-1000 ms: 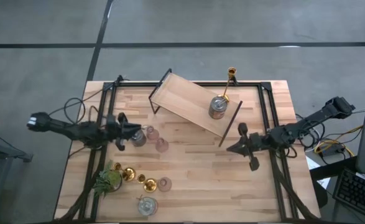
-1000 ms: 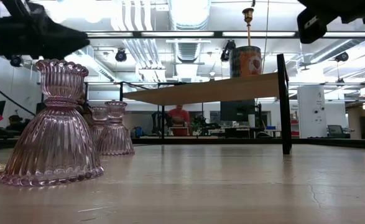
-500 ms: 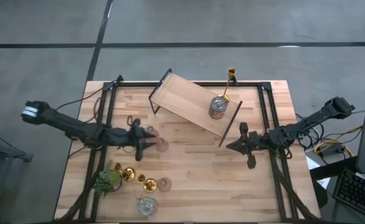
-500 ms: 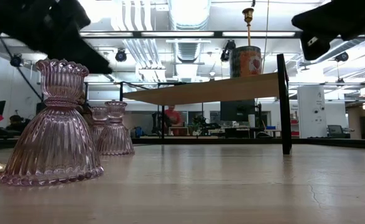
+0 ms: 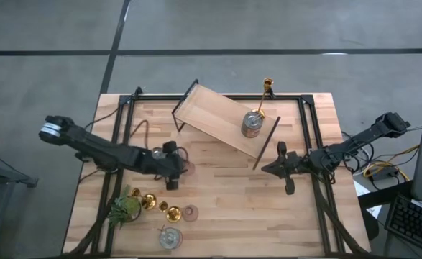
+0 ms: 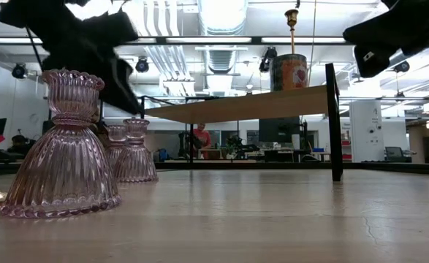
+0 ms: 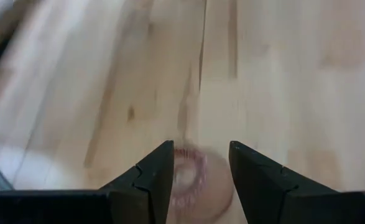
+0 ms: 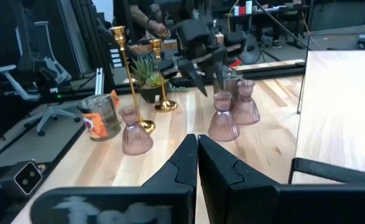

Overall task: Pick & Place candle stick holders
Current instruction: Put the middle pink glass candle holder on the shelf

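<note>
My left gripper [image 5: 175, 171] is open and points down over two pink glass cups [image 6: 128, 150] at the table's middle left. Its fingers [image 7: 160, 171] stand on either side of one cup's rim [image 7: 185, 177]; I see no touch. A third pink cup [image 5: 190, 212] stands on its base near the front. Two gold candlesticks [image 5: 160, 207] and a silvery holder [image 5: 170, 237] stand near it. Another silvery holder [image 5: 251, 124] and a gold candlestick [image 5: 266, 92] stand on the wooden shelf [image 5: 211, 111]. My right gripper [image 5: 278, 170] is shut and empty at the middle right.
A small green plant [image 5: 124, 208] stands at the front left beside the gold candlesticks. The shelf's black legs [image 5: 266, 144] stand on the table's far half. Bare wood [image 5: 232, 208] lies between the two grippers and toward the front. People show in the room behind.
My left gripper has gone toward the table's right edge and tipped down over the two pink cups, staying open. The cups have not moved.
</note>
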